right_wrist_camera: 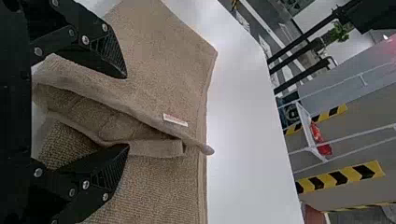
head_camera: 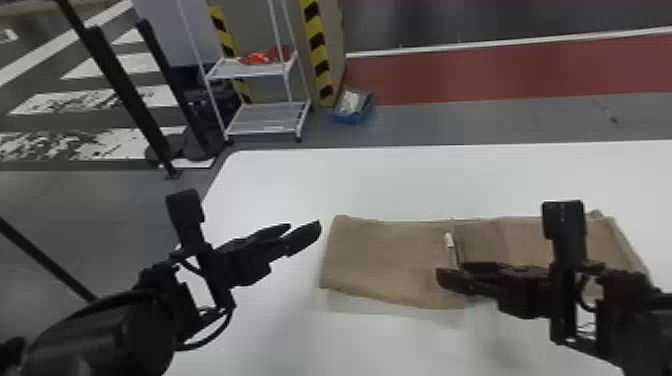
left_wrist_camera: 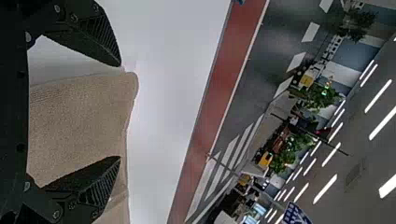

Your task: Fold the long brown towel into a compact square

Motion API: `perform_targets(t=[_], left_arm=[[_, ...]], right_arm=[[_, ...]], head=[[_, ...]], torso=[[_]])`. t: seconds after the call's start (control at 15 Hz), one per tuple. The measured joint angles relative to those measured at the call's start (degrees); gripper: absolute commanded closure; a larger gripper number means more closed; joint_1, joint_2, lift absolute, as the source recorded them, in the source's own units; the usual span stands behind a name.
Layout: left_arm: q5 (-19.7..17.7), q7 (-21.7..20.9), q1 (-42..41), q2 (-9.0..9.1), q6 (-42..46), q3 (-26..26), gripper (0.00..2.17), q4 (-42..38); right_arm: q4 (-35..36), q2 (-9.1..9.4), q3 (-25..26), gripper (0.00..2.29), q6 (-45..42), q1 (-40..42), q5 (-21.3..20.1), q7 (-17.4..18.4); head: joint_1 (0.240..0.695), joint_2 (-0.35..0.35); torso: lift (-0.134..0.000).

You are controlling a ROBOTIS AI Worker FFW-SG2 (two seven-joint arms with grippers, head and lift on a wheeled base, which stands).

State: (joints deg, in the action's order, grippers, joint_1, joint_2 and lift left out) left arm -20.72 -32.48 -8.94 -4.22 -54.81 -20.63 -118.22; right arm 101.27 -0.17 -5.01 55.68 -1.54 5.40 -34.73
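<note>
left gripper (head_camera: 305, 228) and right gripper (right_wrist_camera: 126, 111), fingers parted on both, attend a brown towel (head_camera: 385, 260) seemingly mid-fold, its labelled edge (right_wrist_camera: 135, 115) likely needing a pinch and straightening next.

The white table (head_camera: 380, 180) bears the brown towel (head_camera: 385, 255), part of it folded over.

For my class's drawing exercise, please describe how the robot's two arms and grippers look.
The left arm and right arm are black, with blocky uprights and thin dark cables at the wrists. The left gripper and right gripper each have two black fingers, tapering to tips, with ribbed inner faces and round silvery screws on their links.
</note>
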Motion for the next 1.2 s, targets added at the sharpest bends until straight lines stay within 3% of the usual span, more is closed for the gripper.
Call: perform_targets(t=[0.8, 0.93, 1.2], left_arm=[[-1.05, -1.22, -0.71, -0.89, 2.12, -0.28, 0.21, 0.88], [-1.33, -1.45, -0.99, -1.02, 2.28, -0.47, 0.21, 0.88], [-1.69, -1.82, -1.61, -1.23, 2.97, -0.78, 0.21, 0.92]], right_arm=[[2.36, 0.0, 0.72, 0.41, 6.2, -1.17, -1.19, 2.81], [1.4, 0.0, 0.47, 0.61, 6.1, -2.09, -1.71, 2.9], [1.14, 0.0, 0.33, 0.63, 4.54, -2.4, -1.56, 2.82]], head=[[0.695, 0.217], [0.695, 0.216], [0.695, 0.22]], torso=[[-0.124], [-0.124], [-0.124]])
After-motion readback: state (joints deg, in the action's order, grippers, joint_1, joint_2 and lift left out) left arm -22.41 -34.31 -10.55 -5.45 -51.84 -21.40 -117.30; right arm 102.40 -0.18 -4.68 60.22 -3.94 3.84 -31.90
